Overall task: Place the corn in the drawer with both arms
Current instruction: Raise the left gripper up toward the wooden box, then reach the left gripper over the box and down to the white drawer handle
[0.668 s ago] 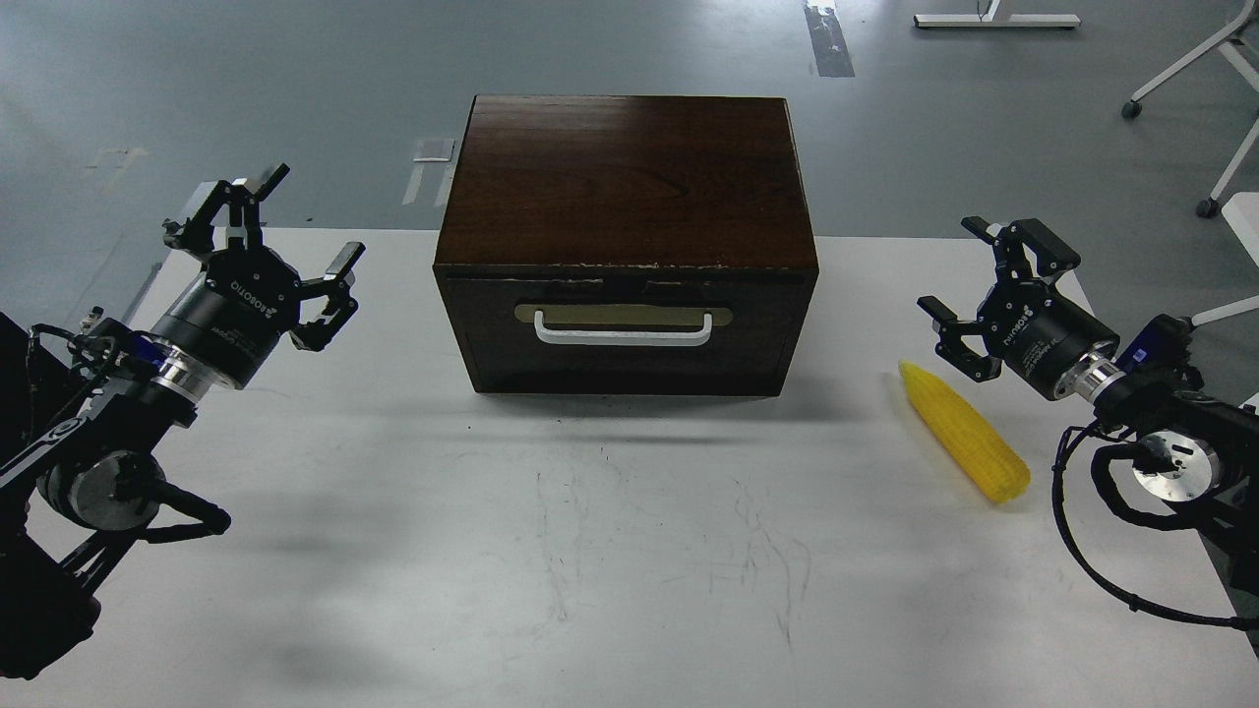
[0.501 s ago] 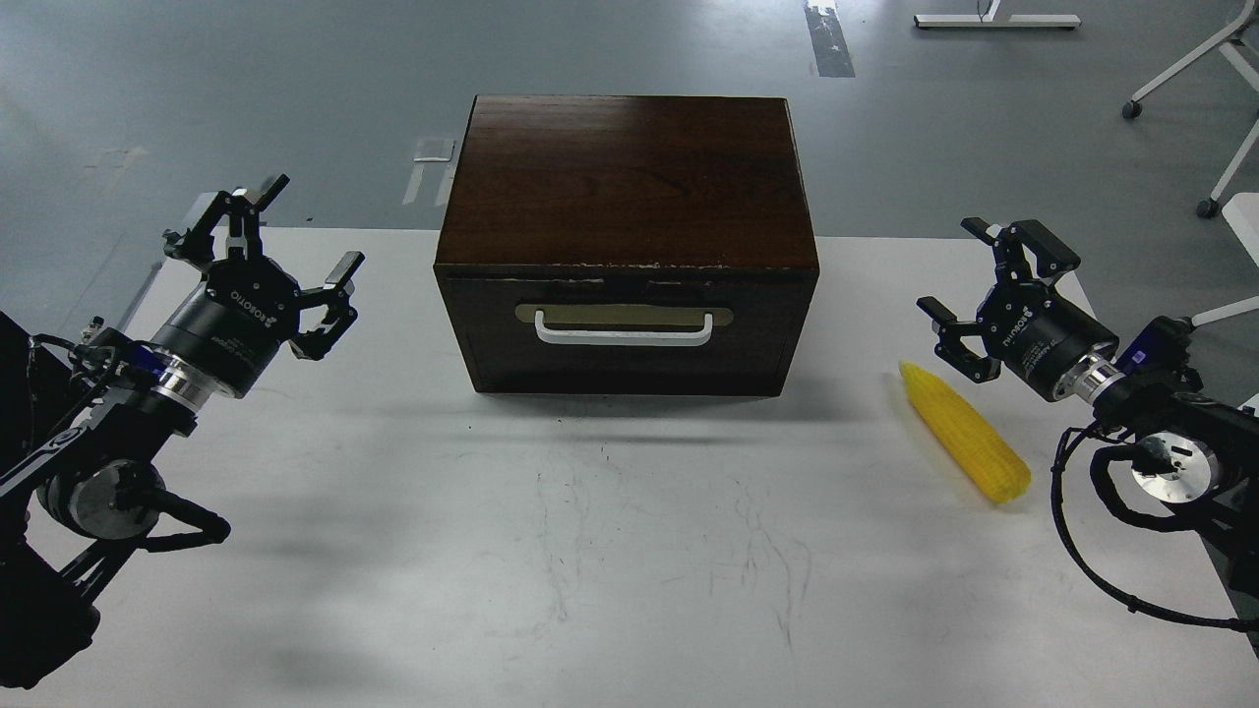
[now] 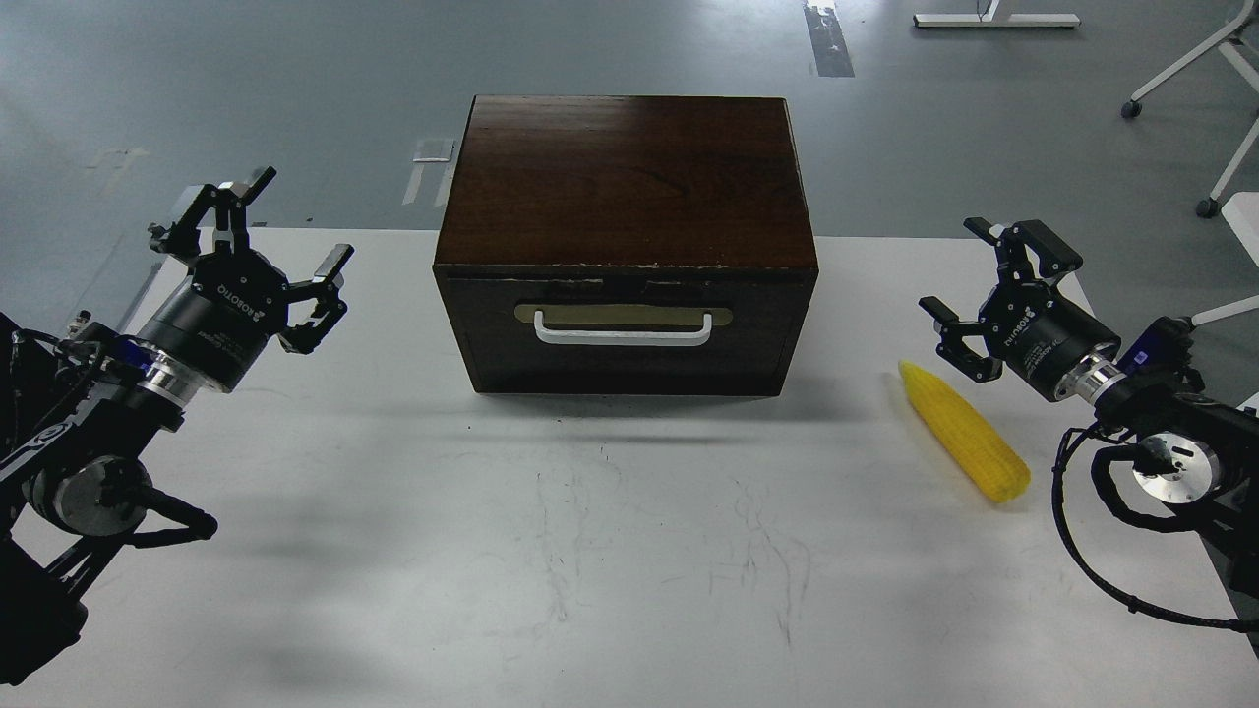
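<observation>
Presently moving left arm | my left gripper point(image 3: 258, 248) and right gripper point(image 3: 993, 285) hung spread, empty | corn point(image 3: 964, 430) lay right of closed drawer point(image 3: 624, 329), near right gripper | judged light, stiff, slick plastic; grasp across thick mid-section.

In front of me spreads a flat white table point(image 3: 610, 551), its top marked with faint grey scuffs and scratches near the middle. A dark brown wooden box point(image 3: 627, 246) with one wide closed drawer point(image 3: 625, 334), brass plate and white bar handle point(image 3: 622, 331), sits on it at the far side, between my two grippers. A bright yellow tapered corn cob point(image 3: 964, 443) lies directly on the table just below my right gripper point(image 3: 993, 290), well apart from my left gripper point(image 3: 258, 254), its narrow tip pointing toward the box.
</observation>
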Controlling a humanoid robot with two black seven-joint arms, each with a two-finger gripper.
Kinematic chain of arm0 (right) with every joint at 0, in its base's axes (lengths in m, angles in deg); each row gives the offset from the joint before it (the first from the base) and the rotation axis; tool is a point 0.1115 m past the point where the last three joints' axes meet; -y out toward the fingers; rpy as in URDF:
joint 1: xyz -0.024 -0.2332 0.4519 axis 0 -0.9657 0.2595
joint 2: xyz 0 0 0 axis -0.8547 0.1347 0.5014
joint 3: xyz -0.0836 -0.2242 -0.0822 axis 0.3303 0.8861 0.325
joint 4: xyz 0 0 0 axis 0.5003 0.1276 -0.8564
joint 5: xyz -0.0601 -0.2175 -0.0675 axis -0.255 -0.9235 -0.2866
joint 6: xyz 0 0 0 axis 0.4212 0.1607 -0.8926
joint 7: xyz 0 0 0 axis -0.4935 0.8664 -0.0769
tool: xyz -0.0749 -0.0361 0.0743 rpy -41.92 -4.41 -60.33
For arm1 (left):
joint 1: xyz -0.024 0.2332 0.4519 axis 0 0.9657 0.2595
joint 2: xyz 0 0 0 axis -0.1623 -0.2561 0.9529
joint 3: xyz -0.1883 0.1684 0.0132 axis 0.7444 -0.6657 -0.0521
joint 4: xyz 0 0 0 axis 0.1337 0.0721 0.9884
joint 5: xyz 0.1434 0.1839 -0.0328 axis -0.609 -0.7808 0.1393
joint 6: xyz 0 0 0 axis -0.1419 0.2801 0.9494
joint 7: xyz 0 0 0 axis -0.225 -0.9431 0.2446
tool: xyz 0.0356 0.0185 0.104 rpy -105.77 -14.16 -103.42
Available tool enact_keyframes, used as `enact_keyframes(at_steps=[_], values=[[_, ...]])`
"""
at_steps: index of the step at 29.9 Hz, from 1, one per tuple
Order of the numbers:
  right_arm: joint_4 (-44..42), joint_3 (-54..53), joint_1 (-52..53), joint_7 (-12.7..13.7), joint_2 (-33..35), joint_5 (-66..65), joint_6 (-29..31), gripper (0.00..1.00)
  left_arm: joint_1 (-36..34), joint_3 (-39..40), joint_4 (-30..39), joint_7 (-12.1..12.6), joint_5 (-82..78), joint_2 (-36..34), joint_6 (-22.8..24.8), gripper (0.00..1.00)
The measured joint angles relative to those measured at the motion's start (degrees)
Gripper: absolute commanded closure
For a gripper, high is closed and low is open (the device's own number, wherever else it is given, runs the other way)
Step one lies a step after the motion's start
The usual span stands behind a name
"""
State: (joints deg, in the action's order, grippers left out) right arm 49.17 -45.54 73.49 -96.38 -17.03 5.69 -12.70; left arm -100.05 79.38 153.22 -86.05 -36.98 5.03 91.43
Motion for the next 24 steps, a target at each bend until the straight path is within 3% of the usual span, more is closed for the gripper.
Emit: enact_keyframes(at_steps=[7, 17, 24], values=[[0.0, -0.1, 0.0, 0.0, 0.1, 0.0, 0.0, 0.0, -8.8, 0.0, 0.3, -1.8, -5.0, -3.6, 1.7, 0.02], [0.0, -1.0, 0.2, 0.0, -0.1, 0.0, 0.0, 0.0, -29.1, -3.1, 7.4, -1.7, -42.7, -3.3, 1.8, 0.02], [-0.2, -1.2, 0.1, 0.0, -0.7, 0.0, 0.0, 0.0, -44.1, -20.1, 13.6, -3.4, -68.9, 2.4, 1.8, 0.02]])
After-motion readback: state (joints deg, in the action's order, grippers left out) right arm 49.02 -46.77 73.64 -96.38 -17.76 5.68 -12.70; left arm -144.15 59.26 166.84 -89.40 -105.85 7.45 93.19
